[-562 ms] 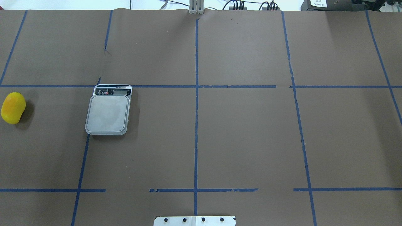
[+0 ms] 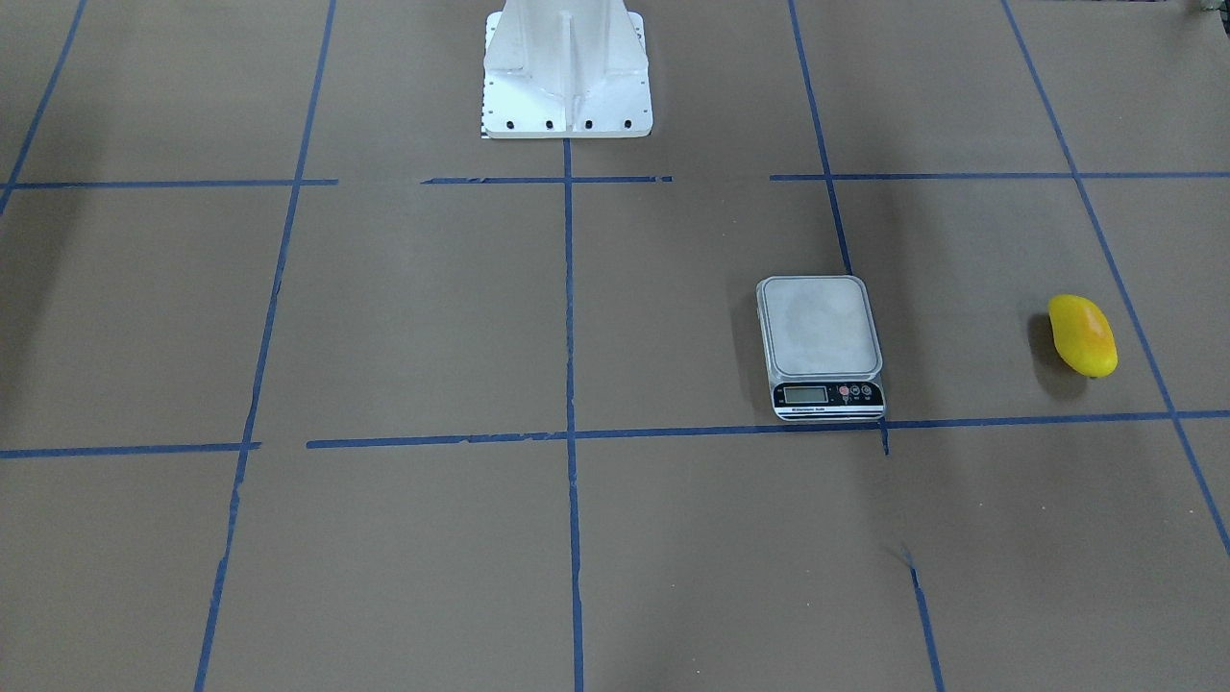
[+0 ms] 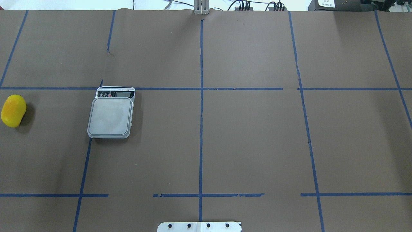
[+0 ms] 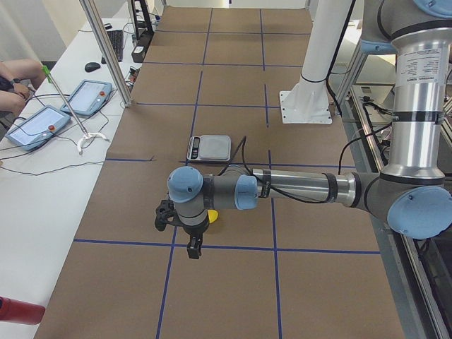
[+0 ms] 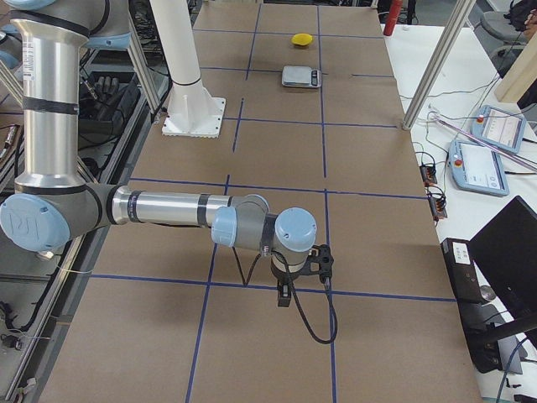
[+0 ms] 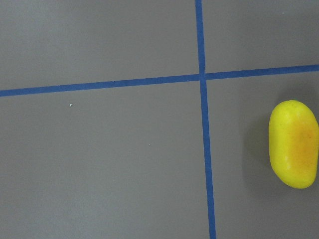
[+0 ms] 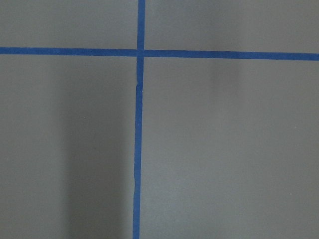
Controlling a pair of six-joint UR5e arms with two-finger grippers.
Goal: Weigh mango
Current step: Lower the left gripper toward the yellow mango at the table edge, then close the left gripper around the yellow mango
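Comparing the overhead view with a moment earlier, we find nothing shifted: the mango [image 3: 13, 110] lies at the frame's far left on the desk [image 3: 225, 145], well apart from the bare scale [image 3: 111, 116]. Our left gripper [image 4: 192, 251] hangs near it, the right gripper [image 5: 285, 295] well apart; wide or narrow, we cannot tell. Pickup lies ahead, we judge.

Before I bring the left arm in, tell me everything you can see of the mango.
The mango is a small, glossy, bright-yellow oblong fruit with an orange blush, slightly curved. It lies on its side on the brown table paper, clear of the scale, touched by nothing else.
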